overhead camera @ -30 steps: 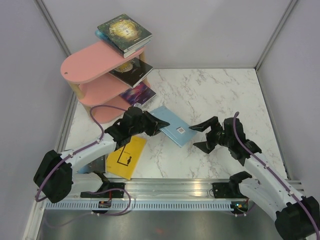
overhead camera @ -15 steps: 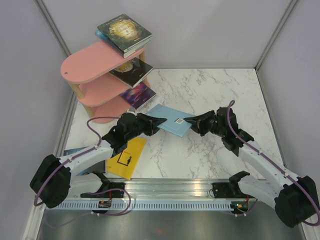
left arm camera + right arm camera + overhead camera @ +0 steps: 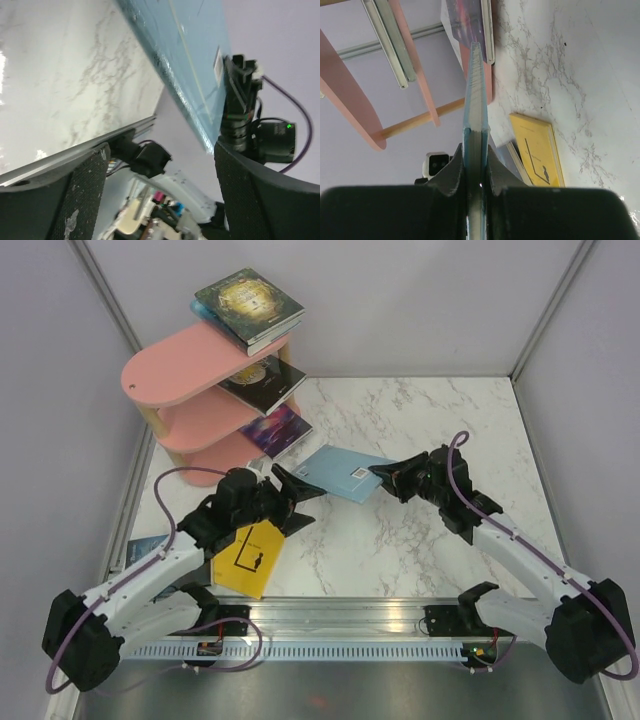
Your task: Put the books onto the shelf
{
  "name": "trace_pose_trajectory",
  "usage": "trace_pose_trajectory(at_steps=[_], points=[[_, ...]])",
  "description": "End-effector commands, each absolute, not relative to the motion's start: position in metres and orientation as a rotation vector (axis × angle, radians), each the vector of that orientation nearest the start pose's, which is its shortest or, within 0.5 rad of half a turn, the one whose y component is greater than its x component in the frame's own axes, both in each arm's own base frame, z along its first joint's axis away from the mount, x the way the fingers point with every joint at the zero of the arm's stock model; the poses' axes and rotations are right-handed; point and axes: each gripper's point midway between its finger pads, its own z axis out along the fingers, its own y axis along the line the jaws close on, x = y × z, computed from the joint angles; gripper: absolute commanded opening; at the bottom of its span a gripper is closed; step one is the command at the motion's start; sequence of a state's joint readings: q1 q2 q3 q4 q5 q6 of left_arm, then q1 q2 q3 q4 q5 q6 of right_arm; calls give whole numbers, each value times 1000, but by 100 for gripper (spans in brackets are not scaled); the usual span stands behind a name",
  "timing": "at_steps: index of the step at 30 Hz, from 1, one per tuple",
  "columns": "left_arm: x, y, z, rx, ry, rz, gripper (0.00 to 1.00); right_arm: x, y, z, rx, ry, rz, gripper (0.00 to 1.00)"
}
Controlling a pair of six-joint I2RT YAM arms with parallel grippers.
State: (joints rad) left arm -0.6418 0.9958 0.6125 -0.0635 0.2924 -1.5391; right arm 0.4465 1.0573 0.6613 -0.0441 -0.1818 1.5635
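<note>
Right gripper point(image 3: 385, 478) pinched shut on one edge of the blue book point(image 3: 338, 471), up over the middle of the table point(image 3: 430, 420); left gripper point(image 3: 297, 502) wide open, empty. Might slip from that thin pinch and drop, or bump the purple book point(image 3: 275, 428) poking off the shelf point(image 3: 180, 365).

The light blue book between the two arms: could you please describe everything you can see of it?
The light blue book is thin and closed, with a plain cover, a small white barcode label and pale page edges. It appears raised and tilted above the marble table. The right gripper is shut on one edge; the open left gripper sits by the opposite end, not gripping it.
</note>
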Motion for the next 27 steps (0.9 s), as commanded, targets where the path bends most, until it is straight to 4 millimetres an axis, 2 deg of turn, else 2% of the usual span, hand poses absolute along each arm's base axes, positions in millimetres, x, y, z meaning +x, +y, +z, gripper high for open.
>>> trace_pose_trajectory(at_steps=[1,3,4,6,7,8,9,11,14,18,19,20,21,23,27], points=[[186,-237,185,-691,2422,-1284,88,313,227,260,985,1890,1450,0],[181,-219,193,-661,2408,-1217,90,321,231,263,971,1880,1453,0],[172,-204,183,-649,2465,-1118,90,324,232,264,968,1879,1453,0],[169,-188,201,-611,2416,-1060,91,334,238,266,961,1870,1459,0],[160,-177,197,-593,2448,-992,93,338,241,267,954,1867,1460,0],[161,-171,211,-573,2406,-974,95,340,246,268,948,1870,1464,0],[157,-165,218,-553,2385,-962,97,349,252,268,946,1868,1460,0],[152,-153,231,-503,2363,-912,100,354,264,269,926,1870,1472,0],[145,-143,244,-473,2333,-879,100,371,281,267,920,1869,1478,0],[143,-139,259,-451,2304,-879,100,398,309,260,916,1868,1492,0],[144,-140,267,-447,2288,-890,100,403,317,261,903,1864,1500,0],[144,-140,271,-444,2277,-897,100,410,324,274,872,1839,1518,0],[142,-129,263,-429,2304,-813,100,419,331,259,883,1867,1492,0],[142,-128,271,-424,2289,-808,100,431,341,253,880,1871,1477,0],[140,-130,284,-389,2281,-827,100,468,359,224,969,1833,1507,0]])
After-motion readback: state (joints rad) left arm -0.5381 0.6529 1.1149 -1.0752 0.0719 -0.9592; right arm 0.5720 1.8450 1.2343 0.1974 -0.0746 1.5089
